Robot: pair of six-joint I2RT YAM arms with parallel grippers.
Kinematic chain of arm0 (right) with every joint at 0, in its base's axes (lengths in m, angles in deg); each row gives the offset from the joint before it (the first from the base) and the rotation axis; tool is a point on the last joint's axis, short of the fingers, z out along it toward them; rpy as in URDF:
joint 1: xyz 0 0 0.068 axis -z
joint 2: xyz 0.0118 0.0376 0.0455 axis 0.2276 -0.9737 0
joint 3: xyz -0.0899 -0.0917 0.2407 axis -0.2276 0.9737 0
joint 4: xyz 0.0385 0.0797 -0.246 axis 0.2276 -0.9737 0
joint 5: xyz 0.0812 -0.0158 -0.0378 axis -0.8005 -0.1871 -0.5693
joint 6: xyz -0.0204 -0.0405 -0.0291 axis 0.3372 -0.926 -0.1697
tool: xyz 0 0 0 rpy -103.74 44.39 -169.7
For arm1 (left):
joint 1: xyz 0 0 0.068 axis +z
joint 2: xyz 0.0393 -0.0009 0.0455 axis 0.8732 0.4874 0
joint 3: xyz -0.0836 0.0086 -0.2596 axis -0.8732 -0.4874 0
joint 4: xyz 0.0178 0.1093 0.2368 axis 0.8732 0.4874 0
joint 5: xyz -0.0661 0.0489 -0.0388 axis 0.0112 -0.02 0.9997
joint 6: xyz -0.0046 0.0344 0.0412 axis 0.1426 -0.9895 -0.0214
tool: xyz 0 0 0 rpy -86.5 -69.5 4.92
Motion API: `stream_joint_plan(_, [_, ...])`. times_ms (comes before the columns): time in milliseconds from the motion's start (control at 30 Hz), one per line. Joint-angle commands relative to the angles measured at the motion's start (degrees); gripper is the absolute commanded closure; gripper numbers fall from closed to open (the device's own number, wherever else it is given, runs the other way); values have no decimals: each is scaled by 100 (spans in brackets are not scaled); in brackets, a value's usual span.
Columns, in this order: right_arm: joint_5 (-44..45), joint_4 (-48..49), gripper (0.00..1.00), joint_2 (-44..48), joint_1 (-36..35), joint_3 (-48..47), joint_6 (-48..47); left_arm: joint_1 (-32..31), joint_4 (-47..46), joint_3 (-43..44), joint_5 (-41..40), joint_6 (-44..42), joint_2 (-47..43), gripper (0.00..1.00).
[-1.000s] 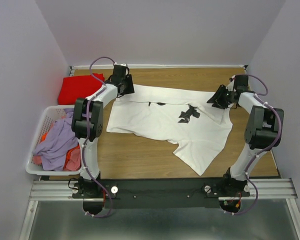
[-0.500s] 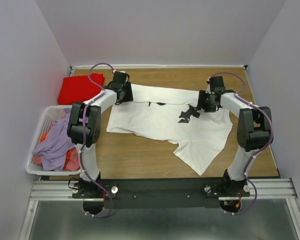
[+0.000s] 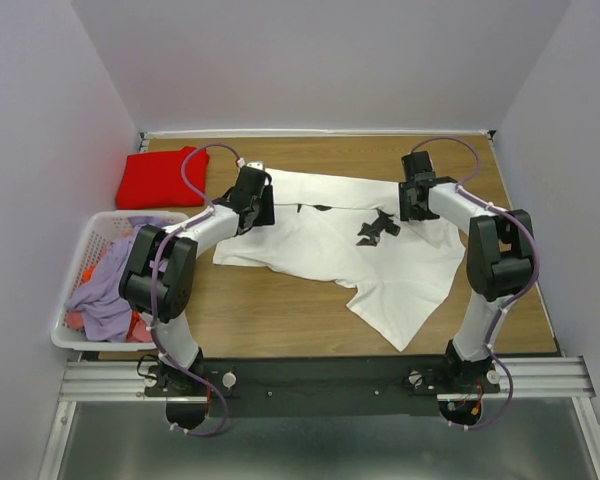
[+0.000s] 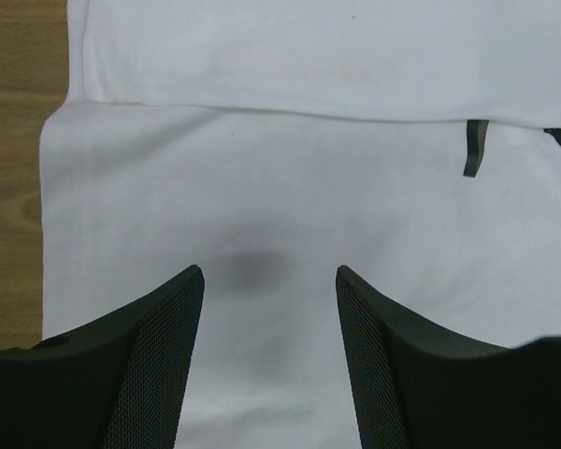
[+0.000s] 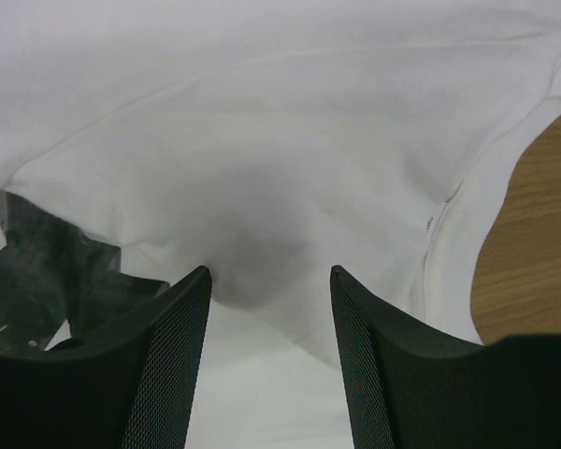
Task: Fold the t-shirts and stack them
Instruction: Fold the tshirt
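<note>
White shirt (image 3: 320, 245) flat on desk (image 3: 280, 312), long axis left-right. Left end effector (image 4: 267, 273) over its left end, right end effector (image 5: 269, 271) over right end (each nearer own side); both agape, empty, cloth directly beneath. Red shirt (image 3: 160, 178) folded, far-left corner.

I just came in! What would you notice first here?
The big white cloth t-shirt with a black print, spread across the middle of the wooden table. Then the bright red cloth shirt at the far left corner, and the white slatted plastic basket of clothes at the left edge.
</note>
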Motion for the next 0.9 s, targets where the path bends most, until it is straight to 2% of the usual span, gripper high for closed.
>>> stream_joint_plan(0, [480,-151,39,-170,-75,-196,-215,-107,-314,-149,-369,-148,-97,33])
stream_joint_plan(167, [-153,-160,39,-82,-224,-205,-487,-168,-464,-220,-474,-209,-71,33])
stream_joint_plan(367, [-92,-169,34,-214,-313,-196,-549,-195,-552,-228,-474,-227,0,32])
stream_joint_plan(733, [909,-160,34,-583,-304,-469,-646,-230,-569,-228,-483,-253,0,32])
stream_joint_plan(867, [1226,-160,34,-619,-313,-592,-970,-247,-561,-211,-448,-262,-9,32])
